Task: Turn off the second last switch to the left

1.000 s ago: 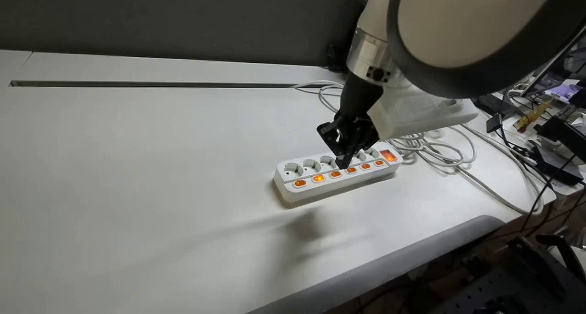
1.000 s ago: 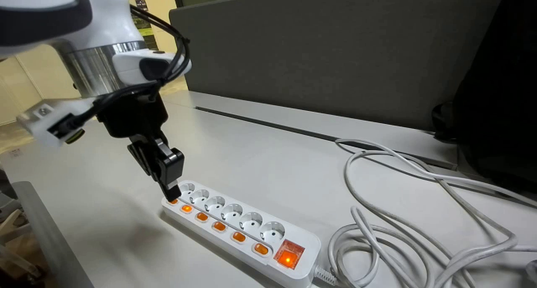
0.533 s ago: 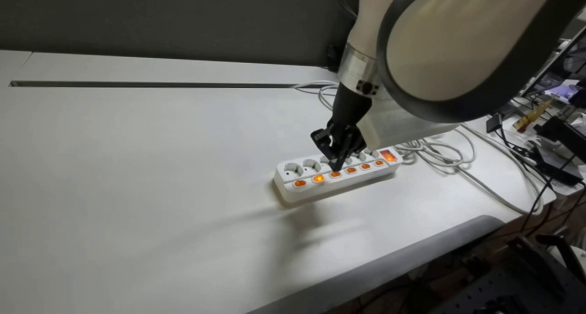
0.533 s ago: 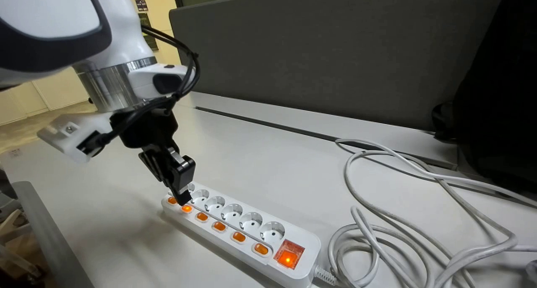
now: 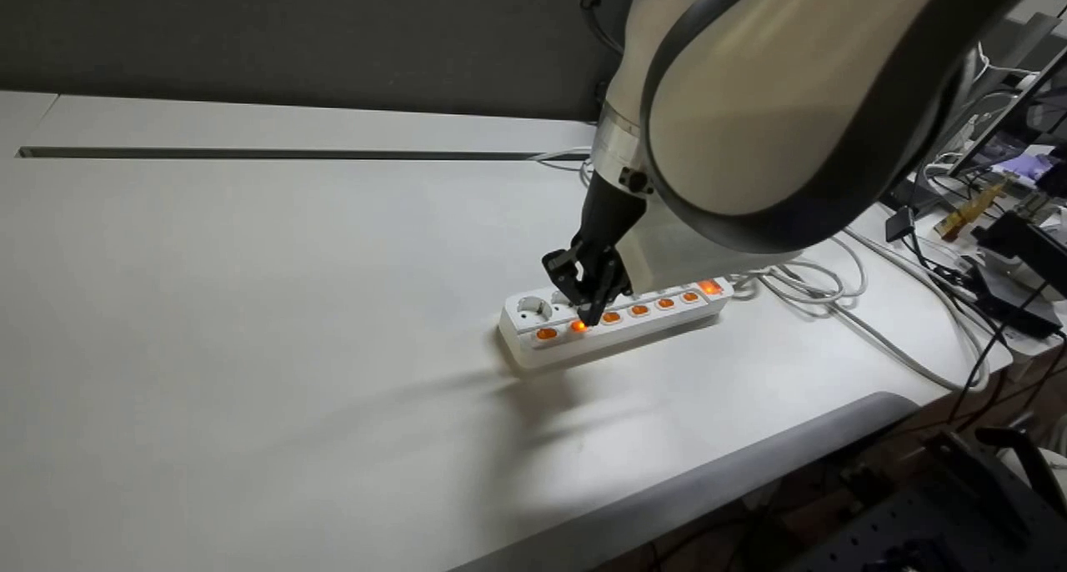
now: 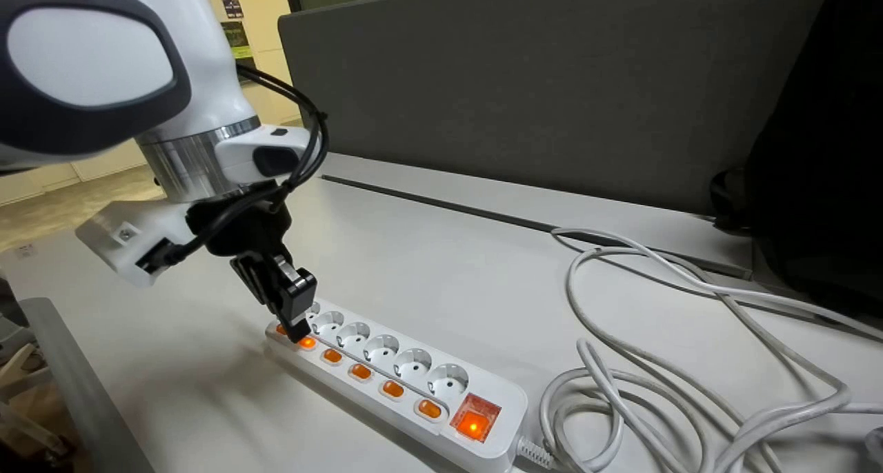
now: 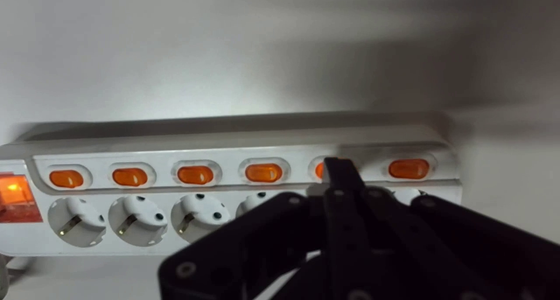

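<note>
Wrist view: a black hand (image 7: 344,176) hangs over a white strip (image 7: 218,141), its fingers (image 7: 334,174) pressed together to a narrow, blunt point. They block most of the second-last switch (image 7: 319,170), leaving a bright orange sliver on the side toward the lit main switch (image 7: 16,195). Whether fingers and switch touch cannot be told. On their other side, the end switch (image 7: 409,169) shows in full; sockets (image 7: 85,214) run alongside the row, several of them behind the hand.

In both exterior views, the second-last switch sits second from the end opposite the main switch, glowing brighter than its neighbors, with the fingers at its edge and covering part of it from sight.

In an exterior view, the arm (image 6: 200,59) reaches in from the upper left, the hand slanting down and to the right with its fingers toward the strip; the cord (image 6: 533,452) leaves the strip beside the main switch. In an exterior view, the arm (image 5: 750,122) looms from the upper right, the hand leaning slightly left as it points down, a blurred shadow (image 5: 529,413) falling on the pale counter (image 5: 250,305) in front of the strip.
</note>
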`<state>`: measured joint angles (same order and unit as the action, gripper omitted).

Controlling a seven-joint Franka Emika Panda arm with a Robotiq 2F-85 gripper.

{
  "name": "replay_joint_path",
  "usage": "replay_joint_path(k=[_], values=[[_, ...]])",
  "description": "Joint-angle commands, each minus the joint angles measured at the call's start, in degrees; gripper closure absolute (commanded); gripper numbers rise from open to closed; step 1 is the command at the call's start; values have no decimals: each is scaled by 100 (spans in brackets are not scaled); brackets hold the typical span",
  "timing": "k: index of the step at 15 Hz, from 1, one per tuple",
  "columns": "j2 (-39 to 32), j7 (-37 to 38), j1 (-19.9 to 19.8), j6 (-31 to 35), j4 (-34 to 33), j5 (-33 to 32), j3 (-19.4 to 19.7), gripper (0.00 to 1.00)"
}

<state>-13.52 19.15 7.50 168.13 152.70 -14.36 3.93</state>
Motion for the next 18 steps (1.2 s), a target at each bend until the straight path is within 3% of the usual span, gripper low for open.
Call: replay_joint_path(k=[1, 11, 18], values=[[-186, 50, 146, 57, -114, 344, 99, 100], [-404, -65, 74, -24, -260, 1164, 3, 100], [-545, -542, -625, -742, -545, 2609, -582, 100]])
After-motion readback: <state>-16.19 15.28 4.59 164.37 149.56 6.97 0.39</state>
